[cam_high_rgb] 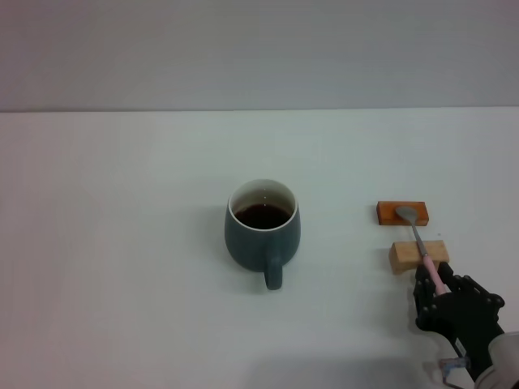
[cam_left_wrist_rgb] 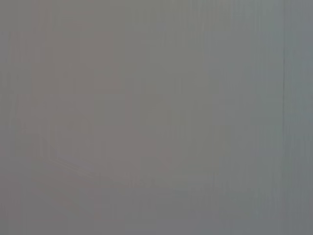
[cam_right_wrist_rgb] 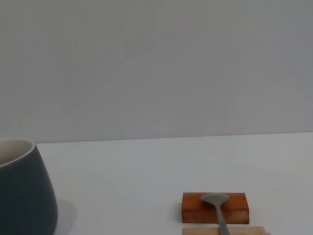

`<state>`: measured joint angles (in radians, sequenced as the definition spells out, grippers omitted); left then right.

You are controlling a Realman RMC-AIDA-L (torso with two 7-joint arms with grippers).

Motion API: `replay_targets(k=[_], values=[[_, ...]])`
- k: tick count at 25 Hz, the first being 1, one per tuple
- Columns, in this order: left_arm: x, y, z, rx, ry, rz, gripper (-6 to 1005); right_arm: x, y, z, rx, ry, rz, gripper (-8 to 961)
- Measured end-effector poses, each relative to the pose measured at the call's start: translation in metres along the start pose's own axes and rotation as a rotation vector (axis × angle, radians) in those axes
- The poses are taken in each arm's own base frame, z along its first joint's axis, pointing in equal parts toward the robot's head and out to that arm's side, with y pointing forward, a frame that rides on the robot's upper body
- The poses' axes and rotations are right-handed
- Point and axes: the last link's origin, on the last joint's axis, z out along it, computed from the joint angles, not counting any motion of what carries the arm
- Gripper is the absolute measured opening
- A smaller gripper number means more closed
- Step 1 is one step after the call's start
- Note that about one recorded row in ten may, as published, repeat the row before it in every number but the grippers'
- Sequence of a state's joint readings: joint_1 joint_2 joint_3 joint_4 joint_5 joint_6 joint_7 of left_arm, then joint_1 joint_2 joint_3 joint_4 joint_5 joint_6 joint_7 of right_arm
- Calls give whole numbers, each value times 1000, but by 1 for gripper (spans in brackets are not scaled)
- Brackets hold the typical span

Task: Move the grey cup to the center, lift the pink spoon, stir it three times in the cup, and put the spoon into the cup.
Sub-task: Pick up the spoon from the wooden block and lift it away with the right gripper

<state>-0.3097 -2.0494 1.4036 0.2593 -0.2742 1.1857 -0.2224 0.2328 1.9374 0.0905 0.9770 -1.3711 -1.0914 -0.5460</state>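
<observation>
The grey cup [cam_high_rgb: 261,235] stands upright on the white table [cam_high_rgb: 122,243], near the middle, handle toward me, with dark liquid inside. Its side also shows in the right wrist view [cam_right_wrist_rgb: 22,191]. The pink spoon [cam_high_rgb: 422,243] lies to the cup's right across two wooden blocks. Its metal bowl rests on the orange-brown block, as the right wrist view [cam_right_wrist_rgb: 215,199] also shows, and its pink handle points toward me. My right gripper [cam_high_rgb: 436,284] is low at the handle's near end, with a finger on each side of it and a gap showing. The left arm is out of view.
The orange-brown block [cam_high_rgb: 401,212] lies farther from me and the tan block [cam_high_rgb: 418,256] nearer, both right of the cup. A plain grey wall stands behind the table. The left wrist view shows only flat grey.
</observation>
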Motion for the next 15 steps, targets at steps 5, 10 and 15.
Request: replay_targets(k=[5, 10, 15], values=[[0, -1, -1, 1, -1, 0, 47, 0, 0, -1, 1, 0, 2, 231], [1, 0, -1, 0, 5, -1, 47, 0, 0, -1, 3, -2, 2, 220], [1, 0, 0, 1, 6, -2, 47, 0, 0, -1, 4, -2, 2, 211]])
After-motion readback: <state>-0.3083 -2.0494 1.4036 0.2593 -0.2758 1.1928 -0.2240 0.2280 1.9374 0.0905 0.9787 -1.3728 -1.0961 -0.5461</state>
